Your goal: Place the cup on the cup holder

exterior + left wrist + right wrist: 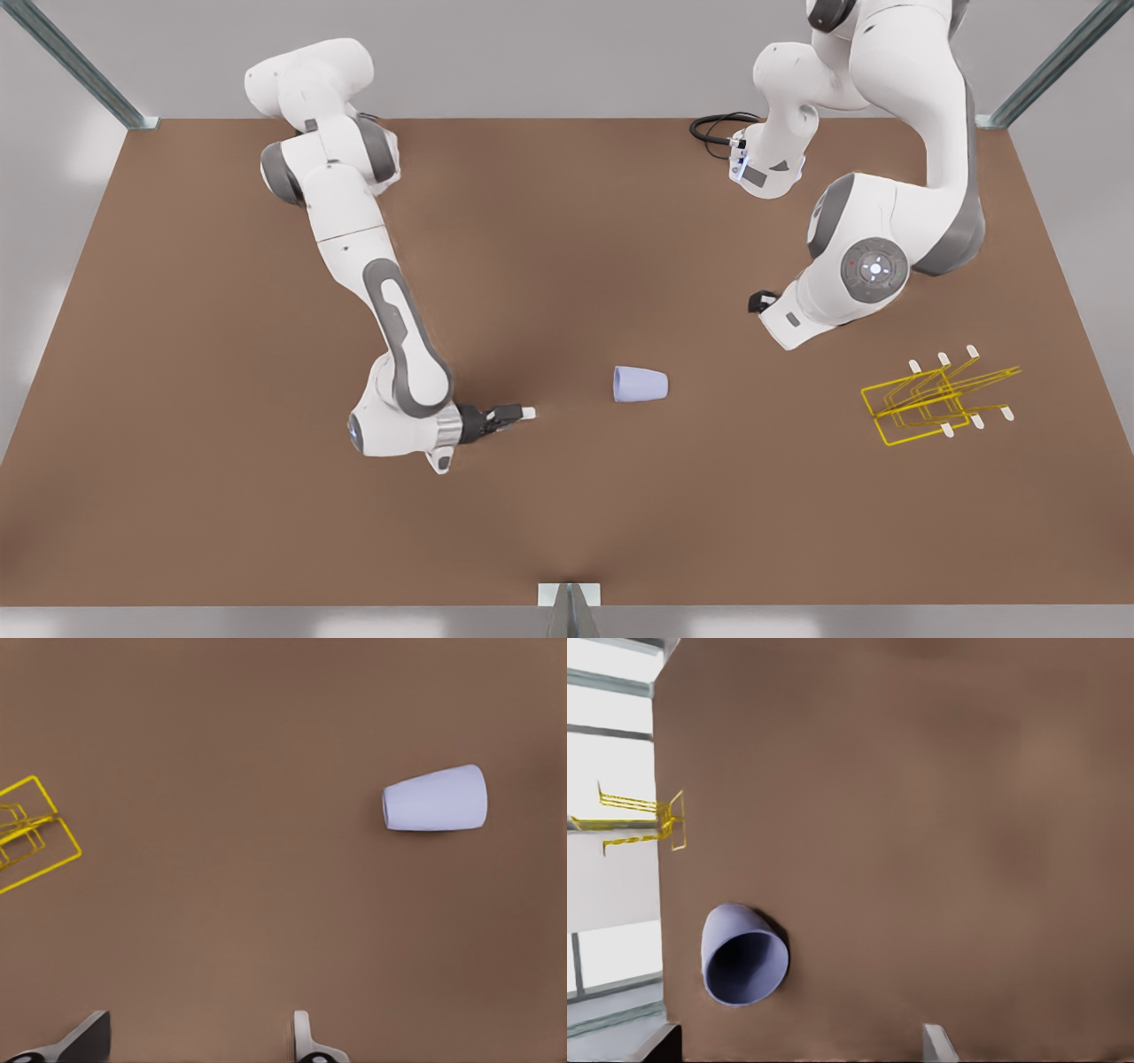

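- The front view looks down steeply from high above the table point(177, 354), taking in the whole brown top, both arms and the frame posts at its corners
- The left wrist view rides on the arm at the front view's right and faces straight down at the table from well above it; the left gripper point(199, 1032) has its fingertips wide apart at the picture's edge
- The right wrist view rides on the arm at the front view's left, low and close to the surface, looking nearly level across it behind the spread right gripper point(524, 413), into the cup's mouth
- All three views share the lying cup point(640, 385) and the cup holder point(939, 399)
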`<action>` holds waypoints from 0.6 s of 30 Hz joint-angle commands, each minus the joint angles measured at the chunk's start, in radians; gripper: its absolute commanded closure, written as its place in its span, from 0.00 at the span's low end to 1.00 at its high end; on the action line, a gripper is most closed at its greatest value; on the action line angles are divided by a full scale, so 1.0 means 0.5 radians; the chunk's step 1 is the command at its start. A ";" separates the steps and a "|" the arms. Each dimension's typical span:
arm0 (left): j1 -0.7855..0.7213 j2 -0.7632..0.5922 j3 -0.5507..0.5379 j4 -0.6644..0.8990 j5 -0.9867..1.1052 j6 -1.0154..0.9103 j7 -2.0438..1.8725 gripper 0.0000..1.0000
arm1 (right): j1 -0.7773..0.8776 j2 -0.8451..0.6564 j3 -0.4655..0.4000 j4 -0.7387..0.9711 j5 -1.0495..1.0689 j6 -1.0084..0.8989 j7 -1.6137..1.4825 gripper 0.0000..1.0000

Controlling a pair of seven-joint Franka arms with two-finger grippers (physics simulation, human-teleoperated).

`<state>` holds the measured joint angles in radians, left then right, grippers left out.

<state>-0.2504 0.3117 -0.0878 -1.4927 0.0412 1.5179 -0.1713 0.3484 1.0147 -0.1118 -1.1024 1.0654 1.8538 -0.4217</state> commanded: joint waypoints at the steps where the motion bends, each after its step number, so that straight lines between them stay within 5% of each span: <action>1: -0.021 0.223 -0.128 0.092 0.010 0.369 -2.108 0.00 | -0.240 -0.105 -0.010 0.189 -1.013 -1.133 -0.052 0.00; 4: -0.156 0.549 -0.165 0.329 0.043 0.547 -3.093 0.00 | -0.222 -0.759 -0.022 0.057 -1.769 -1.287 0.536 0.00; 8: -0.125 0.582 -0.165 0.117 0.034 1.106 -3.618 0.00 | -0.129 -1.357 -0.007 -0.252 -1.977 -1.235 0.831 0.00; 14: -0.131 0.524 -0.168 -0.291 0.022 1.566 -4.458 0.00 | -0.142 -1.443 0.110 -0.283 -2.208 -1.235 0.859 0.00; 18: -0.128 0.539 -0.168 -0.300 0.034 1.640 -4.704 0.00 | -0.151 -1.422 0.101 -0.259 -2.217 -1.247 0.871 0.00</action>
<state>-0.3104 0.5809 -0.1723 -1.6425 0.0551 2.2055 -1.4517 0.2757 0.3022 -0.0606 -1.2354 -0.0180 1.2643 -0.1782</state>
